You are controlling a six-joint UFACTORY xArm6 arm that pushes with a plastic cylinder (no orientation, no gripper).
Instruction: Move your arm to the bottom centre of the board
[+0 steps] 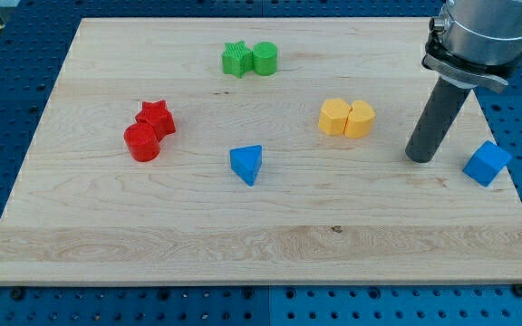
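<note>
The board [270,244] lies wide, and its bottom centre sits well to the view's left of the tip [419,158] and below it. No gripper here: a bare rod, holding nothing. A careless sweep could clip the blue cube [488,163] just right of the tip, or the blue triangular block [246,165] farther left.

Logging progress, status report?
My tip at view's right, between yellow blocks and blue cube. Wooden board bottom centre not reached. Blue triangular block nearby.
</note>
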